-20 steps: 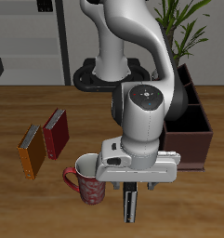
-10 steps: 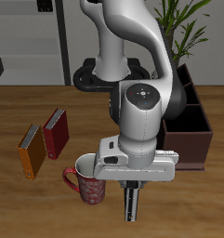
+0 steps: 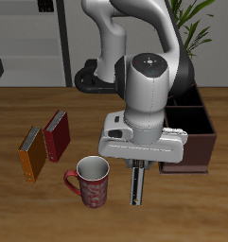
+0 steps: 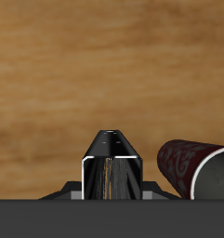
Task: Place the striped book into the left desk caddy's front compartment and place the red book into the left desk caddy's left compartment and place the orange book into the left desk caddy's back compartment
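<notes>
Our gripper [image 3: 137,189] hangs above the table near its front edge and pinches the striped book [image 3: 137,186], which stands up thin and tall between the fingers; in the wrist view the same book [image 4: 112,165] shows edge-on, close to the camera. Going across the table [image 3: 21,213] from the other side, we see the orange book [image 3: 31,154] close to the red book [image 3: 56,134], then the mug [image 3: 89,181] just beside the hanging book. Last comes the left desk caddy [image 3: 193,144], dark brown, partly hidden behind the arm.
</notes>
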{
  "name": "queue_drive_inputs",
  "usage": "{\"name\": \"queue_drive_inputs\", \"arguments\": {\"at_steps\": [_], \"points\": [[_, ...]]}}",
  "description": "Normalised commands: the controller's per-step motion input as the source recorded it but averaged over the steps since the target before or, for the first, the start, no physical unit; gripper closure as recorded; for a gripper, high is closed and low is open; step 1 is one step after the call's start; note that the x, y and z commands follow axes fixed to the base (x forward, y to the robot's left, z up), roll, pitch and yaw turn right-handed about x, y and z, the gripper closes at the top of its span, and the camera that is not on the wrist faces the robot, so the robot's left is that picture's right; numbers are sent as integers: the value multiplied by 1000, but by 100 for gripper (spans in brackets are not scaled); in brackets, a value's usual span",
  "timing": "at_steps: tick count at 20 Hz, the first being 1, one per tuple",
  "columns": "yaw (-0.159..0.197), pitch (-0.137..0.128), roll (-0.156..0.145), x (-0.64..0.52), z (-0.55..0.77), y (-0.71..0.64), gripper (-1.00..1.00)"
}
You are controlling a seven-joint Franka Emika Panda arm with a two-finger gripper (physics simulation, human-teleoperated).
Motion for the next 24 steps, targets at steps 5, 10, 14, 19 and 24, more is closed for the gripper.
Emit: {"name": "queue_drive_inputs", "arguments": {"at_steps": [5,10,14,19,24], "points": [[-113,-121,-28,-528,715,-26,100],[-24,-133,-28,-490,578,5,100],[-69,-65,12,-502,404,45,100],[-3,-83,-4,-517,272,67,100],[-49,-85,-42,-515,182,-13,100]]}}
